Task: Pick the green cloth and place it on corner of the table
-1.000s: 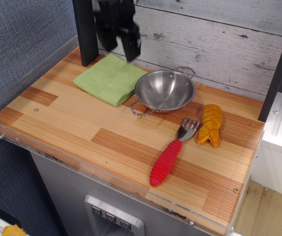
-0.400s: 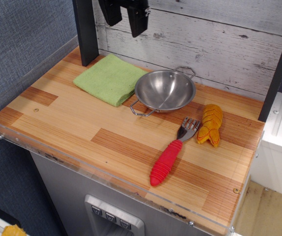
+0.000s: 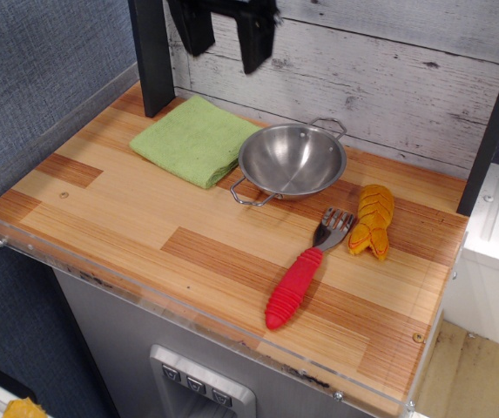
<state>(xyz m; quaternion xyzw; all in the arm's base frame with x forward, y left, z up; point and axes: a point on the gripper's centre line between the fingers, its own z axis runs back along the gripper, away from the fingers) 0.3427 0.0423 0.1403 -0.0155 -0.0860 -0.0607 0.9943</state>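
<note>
Two black fingers of the end effector [image 3: 224, 35] hang spread wide, holding nothing. Right below it, the soft, flat green cloth [image 3: 195, 139] lies folded square on the striped wood bench [image 3: 144, 226], touching a shiny steel bowl [image 3: 292, 160].

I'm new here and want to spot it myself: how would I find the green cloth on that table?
Start at the black post at the far left corner of the wooden table. Just in front of it lies the green cloth, flat and folded, its right edge beside the steel bowl. It is the only soft, lime-green thing there.
</note>
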